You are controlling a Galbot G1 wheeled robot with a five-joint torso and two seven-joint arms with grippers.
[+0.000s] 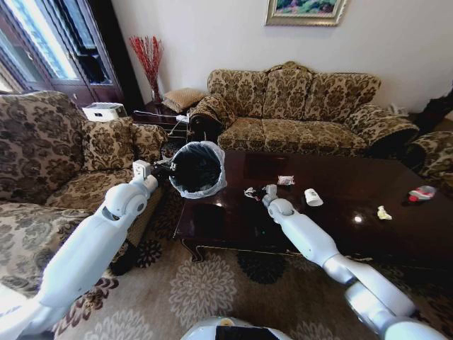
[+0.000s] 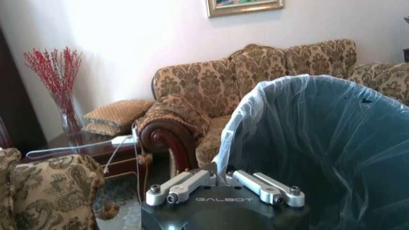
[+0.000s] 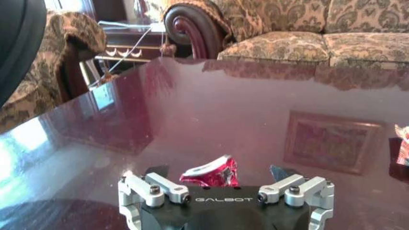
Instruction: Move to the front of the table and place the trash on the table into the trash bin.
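Right hand [image 3: 227, 184] open around wrapper [image 3: 211, 173] on table [image 3: 255, 120].

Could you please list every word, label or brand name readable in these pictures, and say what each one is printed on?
"GALBOT": on the black body of the left gripper, which holds the trash bin.
"GALBOT": on the black body of the right gripper, over a red-and-white wrapper on the table.
Print on the wrapper: too crumpled to read.
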